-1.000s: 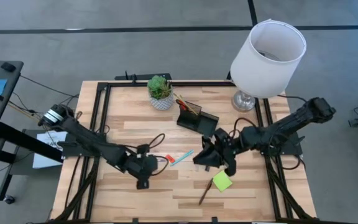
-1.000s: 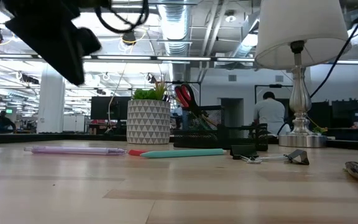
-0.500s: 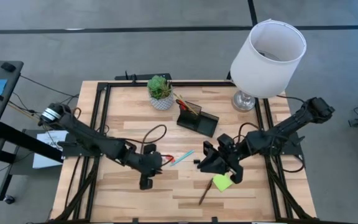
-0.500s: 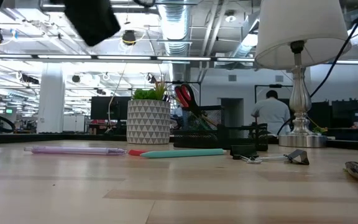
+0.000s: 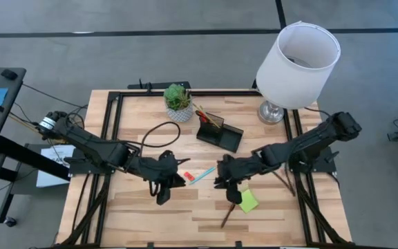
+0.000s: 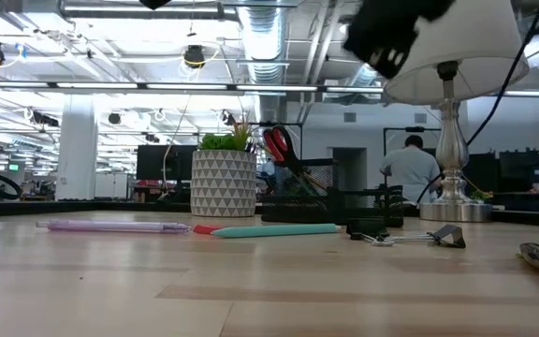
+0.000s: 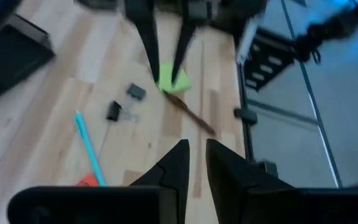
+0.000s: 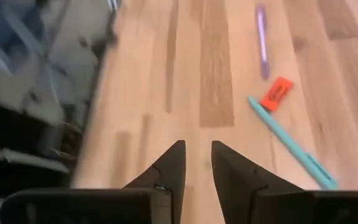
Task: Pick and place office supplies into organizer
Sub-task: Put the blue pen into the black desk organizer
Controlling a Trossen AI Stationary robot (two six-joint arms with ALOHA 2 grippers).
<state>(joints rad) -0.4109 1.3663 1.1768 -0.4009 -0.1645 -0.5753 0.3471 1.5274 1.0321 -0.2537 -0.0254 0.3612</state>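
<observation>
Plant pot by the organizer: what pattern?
The plant pot is white with a grey triangle pattern; the low view shows it best.
</observation>
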